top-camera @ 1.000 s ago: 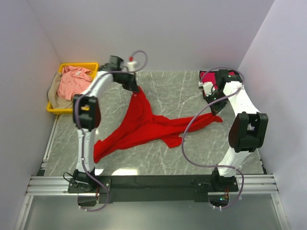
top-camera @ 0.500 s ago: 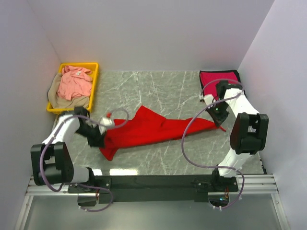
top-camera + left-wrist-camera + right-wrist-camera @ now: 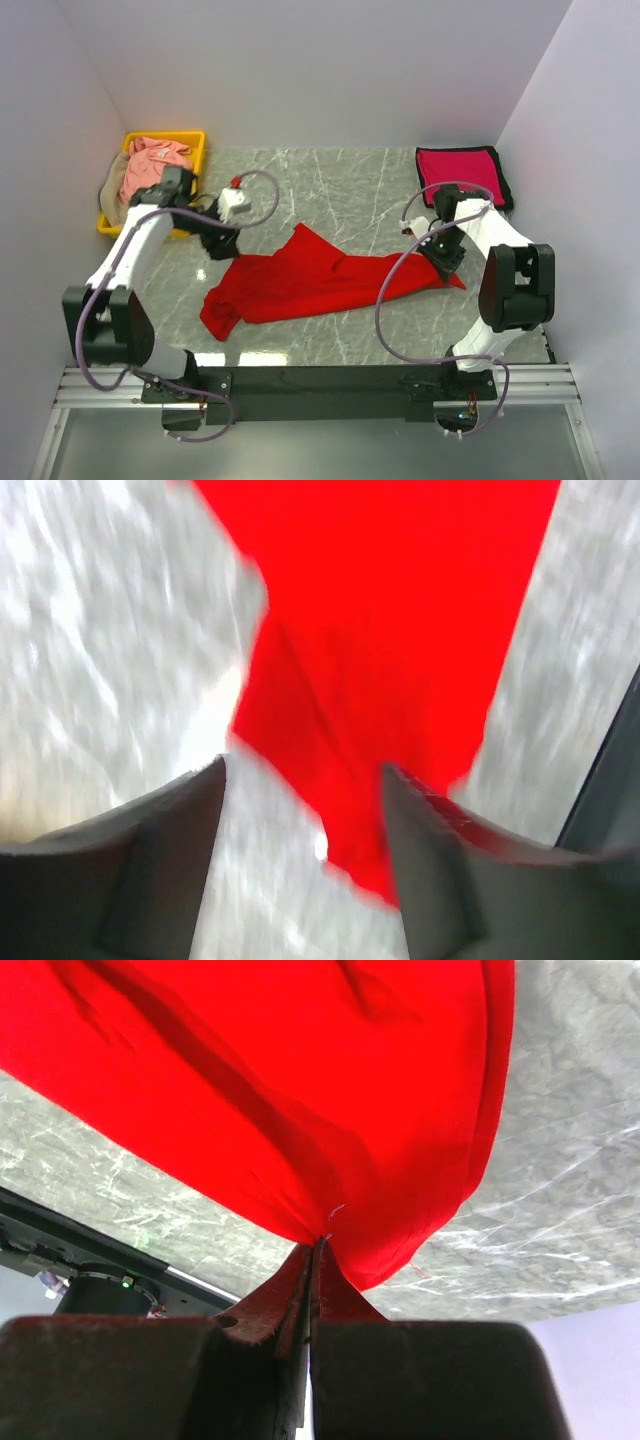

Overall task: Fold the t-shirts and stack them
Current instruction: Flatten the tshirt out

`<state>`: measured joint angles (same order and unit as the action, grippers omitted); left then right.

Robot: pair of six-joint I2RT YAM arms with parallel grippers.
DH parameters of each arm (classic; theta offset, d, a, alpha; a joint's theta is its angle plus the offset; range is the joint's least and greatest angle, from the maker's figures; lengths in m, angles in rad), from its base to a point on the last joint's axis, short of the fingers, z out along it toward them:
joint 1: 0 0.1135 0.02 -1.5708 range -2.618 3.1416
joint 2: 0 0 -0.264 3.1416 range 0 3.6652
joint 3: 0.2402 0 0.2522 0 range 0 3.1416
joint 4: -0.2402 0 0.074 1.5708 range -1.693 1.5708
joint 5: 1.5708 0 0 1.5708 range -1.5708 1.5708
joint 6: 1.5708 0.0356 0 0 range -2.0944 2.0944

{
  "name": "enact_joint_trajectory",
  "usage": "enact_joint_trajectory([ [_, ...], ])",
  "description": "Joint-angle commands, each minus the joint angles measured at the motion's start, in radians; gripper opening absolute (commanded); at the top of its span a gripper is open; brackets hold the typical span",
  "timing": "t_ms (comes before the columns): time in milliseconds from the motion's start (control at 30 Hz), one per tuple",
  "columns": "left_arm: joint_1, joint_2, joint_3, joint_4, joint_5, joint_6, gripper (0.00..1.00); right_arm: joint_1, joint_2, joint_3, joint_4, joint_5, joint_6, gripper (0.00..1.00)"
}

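The left arm (image 3: 135,250) and the right arm (image 3: 492,225) are built of white links joined by black joint housings (image 3: 515,280). A grey-purple cable (image 3: 379,305) is looped along each. Dark grey, wedge-shaped fingers (image 3: 150,870) are fitted.

- The top view is bright and even, and the light seems to come from above.
- The grey table (image 3: 340,180) has a pale shiny patch near its front edge.
- Shadows under the arms are soft and faint.
- Everything in the top view looks sharp except the left arm, which is blurred.
- The left wrist view is very blurry and smeared. The red shirt (image 3: 400,630) has fuzzy edges, and the table's lines turn into streaks.
- A white glare spot sits on the table beside the shirt there.
- The fingers (image 3: 140,870) of the left gripper (image 3: 303,780) are dark and fuzzy too.
- The right wrist view is sharp. The shirt's folds hold dark shadows.
- The right gripper (image 3: 312,1248) is near the camera, dark and in shade.
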<state>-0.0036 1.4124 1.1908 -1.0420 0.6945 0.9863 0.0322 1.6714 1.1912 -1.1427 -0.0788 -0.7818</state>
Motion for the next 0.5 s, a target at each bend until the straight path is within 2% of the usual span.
enact_joint_trajectory([
  [0, -0.097, 0.114, 0.110, 0.144, 0.108, -0.272, 0.72, -0.003, -0.055, -0.019, 0.015, 0.004, -0.025, 0.00],
  [33, -0.120, 0.141, 0.128, 0.198, 0.068, -0.323, 0.80, -0.005, -0.056, -0.021, 0.014, 0.001, -0.024, 0.00],
  [67, -0.163, 0.190, 0.142, 0.326, 0.038, -0.386, 0.80, -0.005, -0.059, -0.022, 0.014, -0.007, -0.019, 0.00],
  [100, -0.182, 0.216, 0.148, 0.397, 0.008, -0.488, 0.80, -0.005, -0.064, -0.022, 0.015, -0.015, -0.016, 0.00],
  [200, -0.266, 0.331, 0.194, 0.598, -0.110, -0.659, 0.77, -0.003, -0.050, -0.018, 0.034, -0.026, 0.003, 0.00],
  [333, -0.329, 0.520, 0.372, 0.594, -0.210, -0.773, 0.71, -0.005, -0.004, 0.014, 0.057, -0.018, 0.022, 0.00],
  [467, -0.363, 0.640, 0.432, 0.605, -0.240, -0.825, 0.75, -0.005, 0.014, 0.031, 0.058, -0.012, 0.023, 0.00],
])
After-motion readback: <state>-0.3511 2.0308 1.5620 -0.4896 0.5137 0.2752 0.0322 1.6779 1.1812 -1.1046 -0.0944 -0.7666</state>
